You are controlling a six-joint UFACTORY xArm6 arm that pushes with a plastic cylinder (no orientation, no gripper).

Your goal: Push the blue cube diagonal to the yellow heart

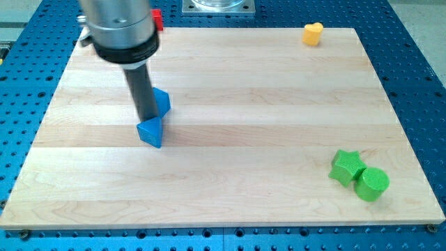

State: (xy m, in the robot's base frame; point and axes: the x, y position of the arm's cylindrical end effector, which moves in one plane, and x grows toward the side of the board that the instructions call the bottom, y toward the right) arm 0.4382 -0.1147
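Judging from how things lie, we are at the very start of the push. Our tip [148,118] sits at the view's left side of the board, squeezed between two blue blocks: the blue cube [161,101] just behind the rod toward the view's top right, and a blue triangular block [150,132] right below the rod's end. The rod appears to touch both, though its shaft covers part of the cube, so we cannot tell for sure. We have no jaws to speak of; the arm ends in a plain rod and holds nothing.

The yellow heart [313,33] stands near the board's top right corner, well apart from the cube, with most of the wooden board [244,139] between them. So almost the whole journey is left. We judge that the cube must travel far toward the view's right and somewhat upward, stopping at a corner-to-corner offset from the heart.

A green star [346,167] and a green cylinder [373,184], touching each other at the bottom right, lie off that path. A red block [158,19] peeks out behind the arm at the top.
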